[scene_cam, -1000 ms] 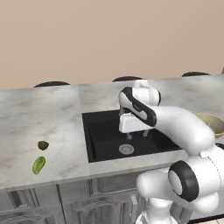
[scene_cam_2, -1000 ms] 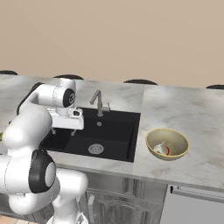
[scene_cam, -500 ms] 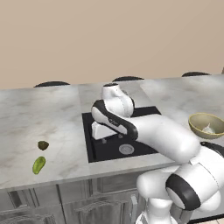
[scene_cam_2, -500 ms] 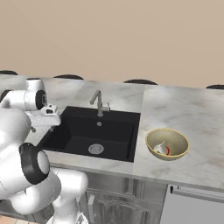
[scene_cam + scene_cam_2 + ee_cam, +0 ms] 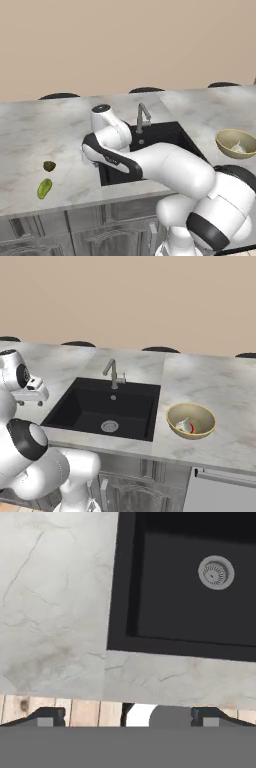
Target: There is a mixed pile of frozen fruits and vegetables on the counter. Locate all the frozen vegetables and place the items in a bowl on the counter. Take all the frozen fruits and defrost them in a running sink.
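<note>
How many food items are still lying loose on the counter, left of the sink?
2. A dark olive lump sits on the counter, and a yellow-green oblong fruit lies just in front of it, nearer the edge. The arm could hide others.

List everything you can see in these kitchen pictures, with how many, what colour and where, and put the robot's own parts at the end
counter: one, light grey-white marbled, over grey cabinets.
sink: one, black, recessed in the counter; silver drain on its floor.
faucet: one, grey metal, behind the sink.
bowl: one, tan, on the counter right of the sink.
chili pepper: one, red, in the bowl, mostly hidden.
garlic bulb: one, whitish, in the bowl.
oblong fruit: one, yellow-green, on the counter left of the sink.
dark lump: one, olive-brown, just behind the oblong fruit.
gripper: one, dark fingertips, open, over the sink's left edge.
</note>
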### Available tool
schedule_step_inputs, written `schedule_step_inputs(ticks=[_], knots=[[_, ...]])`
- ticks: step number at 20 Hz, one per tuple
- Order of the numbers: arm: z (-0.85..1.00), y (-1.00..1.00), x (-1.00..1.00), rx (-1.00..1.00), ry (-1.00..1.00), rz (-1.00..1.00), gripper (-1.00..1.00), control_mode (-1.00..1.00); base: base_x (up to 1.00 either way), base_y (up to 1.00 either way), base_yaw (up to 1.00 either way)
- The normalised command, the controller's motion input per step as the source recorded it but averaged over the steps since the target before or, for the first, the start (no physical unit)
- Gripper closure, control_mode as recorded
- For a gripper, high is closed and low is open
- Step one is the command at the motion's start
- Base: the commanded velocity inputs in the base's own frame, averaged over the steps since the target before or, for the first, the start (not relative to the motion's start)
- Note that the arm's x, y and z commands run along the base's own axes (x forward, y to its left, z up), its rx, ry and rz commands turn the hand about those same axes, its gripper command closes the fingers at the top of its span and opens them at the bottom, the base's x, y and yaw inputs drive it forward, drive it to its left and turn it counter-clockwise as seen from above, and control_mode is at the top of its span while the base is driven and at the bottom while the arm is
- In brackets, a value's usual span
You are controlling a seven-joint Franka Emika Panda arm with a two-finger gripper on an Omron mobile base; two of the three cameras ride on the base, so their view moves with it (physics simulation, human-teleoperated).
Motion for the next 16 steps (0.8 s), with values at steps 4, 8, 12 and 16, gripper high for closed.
schedule_step_inputs(ticks=[4, 8, 12, 16], knots=[[-0.05, 0.44, 0.0, 0.14, 0.0, -0.24, -1.0, -1.0, 0.0, 0.0, 0.0], [-0.25, 0.68, -0.03, 0.08, 0.02, -0.03, -1.0, -1.0, 0.0, 0.0, 0.0], [-0.31, 0.61, 0.02, 0.02, 0.06, 0.01, -1.0, -1.0, 0.0, 0.0, 0.0], [-0.11, 0.34, 0.04, 0.02, 0.1, 0.02, -1.0, -1.0, 0.0, 0.0, 0.0]])
